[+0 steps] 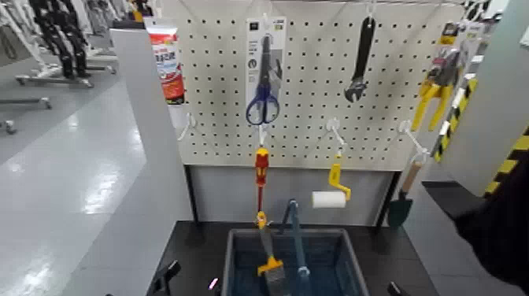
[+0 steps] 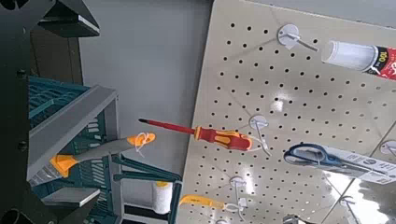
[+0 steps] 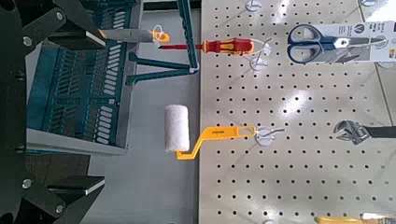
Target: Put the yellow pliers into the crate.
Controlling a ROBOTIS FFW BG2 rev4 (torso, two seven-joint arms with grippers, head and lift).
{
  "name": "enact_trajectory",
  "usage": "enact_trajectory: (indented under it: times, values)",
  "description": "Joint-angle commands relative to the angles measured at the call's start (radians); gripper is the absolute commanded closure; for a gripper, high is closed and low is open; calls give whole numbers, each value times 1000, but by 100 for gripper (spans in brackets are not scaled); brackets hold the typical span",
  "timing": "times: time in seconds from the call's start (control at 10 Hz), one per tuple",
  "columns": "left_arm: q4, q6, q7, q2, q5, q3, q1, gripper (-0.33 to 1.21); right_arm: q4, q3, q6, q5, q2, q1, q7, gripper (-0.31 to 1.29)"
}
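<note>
Pegboard (image 1: pixel 315 118) ahead, reading left to right: 1 tube (image 1: pixel 165 63), 1 scissors (image 1: pixel 264 83) over 1 screwdriver (image 1: pixel 260 175), 1 roller (image 1: pixel 331 193), 1 wrench (image 1: pixel 360 59), 1 trowel (image 1: pixel 401 203), and far right, 1 pliers (image 1: pixel 435 88), hanging high on their card beside the striped post (image 1: pixel 504 169). The crate (image 1: pixel 236 264), just 1, sits on the counter (image 1: pixel 189 252) below the screwdriver, well apart from the pliers.

2 pincers: left pincer (image 1: pixel 167 277) and right pincer (image 1: pixel 392 288) low at the counter's edge, and both are released.

Risks, I'd say: the card snagging on its hook if pulled straight down, an arm clipping the post, or yellow handles luring a grab at the roller.
</note>
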Motion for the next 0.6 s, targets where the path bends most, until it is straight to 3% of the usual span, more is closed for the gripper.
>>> enact_trajectory:
  times: [0.1, 0.3, 0.4, 0.6]
  values:
    - [-2, -1, 1, -2, -7, 5, 0, 10, 6, 7, 2, -6, -7, -4, 0, 26]
    - [-6, 2, 1, -2, -18, 5, 0, 10, 1, -7, 25, -18, -13, -6, 25, 26]
    - [-6, 5, 1, -5, -20, 5, -1, 10, -6, -27, 63, -69, -11, -16, 31, 26]
    - [-6, 9, 1, -4, -23, 4, -5, 10, -31, -107, 118, -75, -2, -55, 45, 26]
